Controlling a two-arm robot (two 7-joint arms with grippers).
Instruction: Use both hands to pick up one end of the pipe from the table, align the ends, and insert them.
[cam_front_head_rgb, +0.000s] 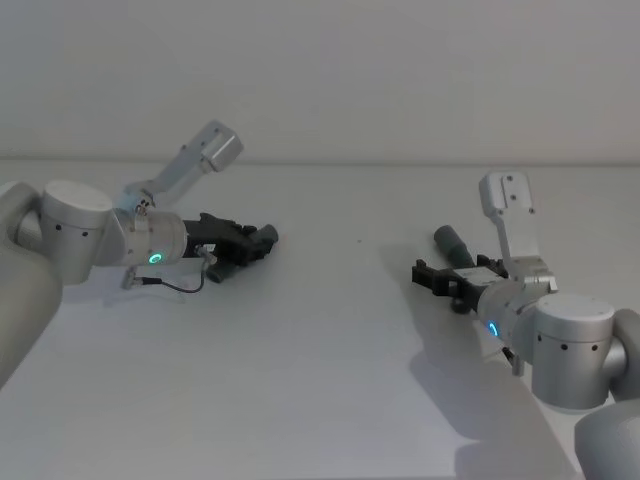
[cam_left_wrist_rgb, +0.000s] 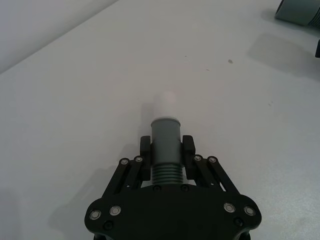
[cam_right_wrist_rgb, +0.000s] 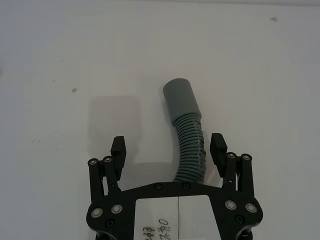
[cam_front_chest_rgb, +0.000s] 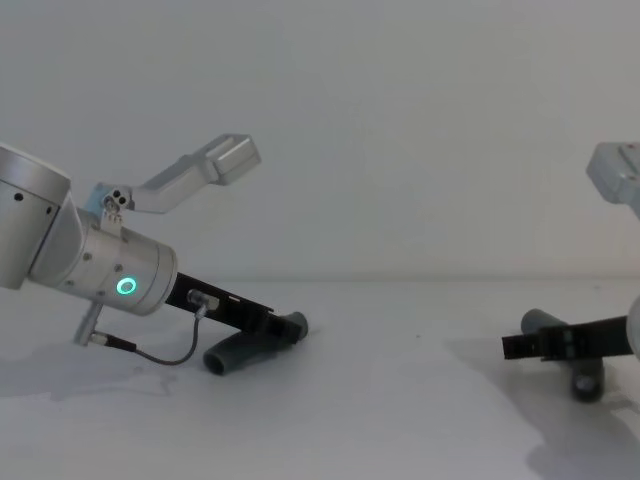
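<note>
Head view: open table (cam_front_head_rgb: 340, 340) between left tool (cam_front_head_rgb: 248, 240) gripping pipe (cam_front_head_rgb: 268, 237), right tool (cam_front_head_rgb: 432, 280).

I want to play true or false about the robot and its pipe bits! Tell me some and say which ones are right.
1. The left gripper is squeezing the pipe piece with the grey-green tip. True.
2. The right gripper is shut tight on its pipe piece. False: its fingers are open, one on each side of the ribbed pipe piece.
3. The two pipe pieces are already joined. False: they are far apart, one at each gripper.
4. The left arm's wrist ring glows green. True.
</note>
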